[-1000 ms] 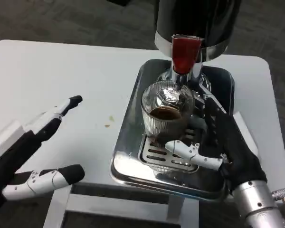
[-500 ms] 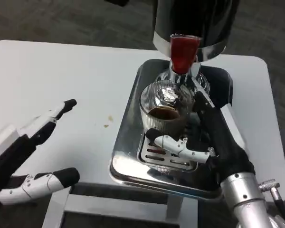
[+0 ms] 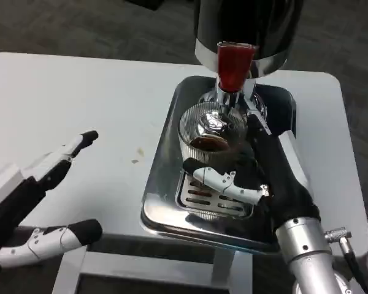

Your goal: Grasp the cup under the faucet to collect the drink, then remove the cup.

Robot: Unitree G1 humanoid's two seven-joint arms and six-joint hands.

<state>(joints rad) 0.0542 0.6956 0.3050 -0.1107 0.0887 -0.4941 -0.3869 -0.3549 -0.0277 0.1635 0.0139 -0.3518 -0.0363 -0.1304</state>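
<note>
- The ribbed clear glass cup (image 3: 210, 138) is standing on the slotted metal drip grate (image 3: 211, 199) inside the shiny steel tray (image 3: 162, 184), directly below the chrome faucet with the red tap handle (image 3: 235, 64), so the drink falls straight into it.
- Dark liquid is sitting in the lower part of the cup, which suggests collecting is under way or nearly done.
- The right hand (image 3: 267, 177) is wrapping around the cup from the right, one white finger (image 3: 224, 182) curving across its front base; the fingers are still open, about to grasp the cup, probably to steady it for lifting away.
- The left hand (image 3: 40, 202) is waiting over the white surface (image 3: 73, 104), well apart from the tray, fingers released and spread, holding nothing.
</note>
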